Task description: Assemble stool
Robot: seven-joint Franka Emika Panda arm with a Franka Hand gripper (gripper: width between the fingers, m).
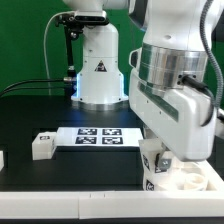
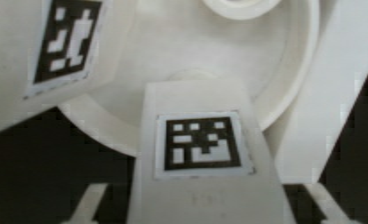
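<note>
The stool's round white seat (image 1: 197, 181) lies at the table's front, on the exterior view's right, with my arm low over it. In the wrist view my gripper (image 2: 202, 204) is shut on a chunky white leg (image 2: 202, 130) with a square tag. A finger (image 2: 88, 200) shows at each side of it. The leg's far end lies against the seat (image 2: 270, 70). Beside it a second tagged leg (image 2: 65, 50) stands on the seat. In the exterior view a tagged leg (image 1: 152, 160) shows under my hand, and a dark finger shows there.
The marker board (image 1: 100, 135) lies flat in the middle of the black table. A loose white leg (image 1: 43, 146) rests off the board's end, on the exterior view's left. Another white part (image 1: 2, 158) peeks in at that edge. The white robot base (image 1: 98, 70) stands behind.
</note>
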